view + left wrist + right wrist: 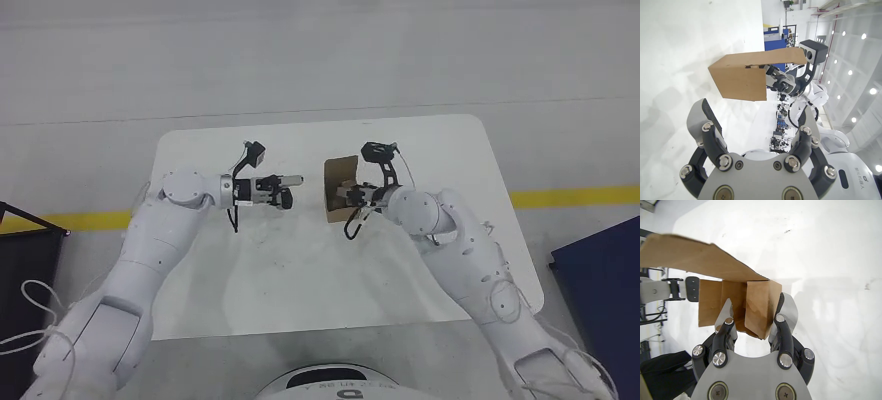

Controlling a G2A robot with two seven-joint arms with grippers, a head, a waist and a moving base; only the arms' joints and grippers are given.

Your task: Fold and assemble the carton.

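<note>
Next, I think, comes the flap (pixel 745 85).
My right claw (pixel 754 300) is part open around the carton's wall mid-frame; my left claw (pixel 756 108), apart, should push slowly and square.

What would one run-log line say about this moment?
right end effector: part open around carton wall | left end effector: open, short of carton | carton: partly folded

carton (pixel 340 186): plain brown | worktop (pixel 300 270): white, dark scuffs | left gripper (pixel 755 106): silver plate, black links, ribbed black pads (pixel 712 117) | floor (pixel 300 60): pale grey, yellow stripe
</note>
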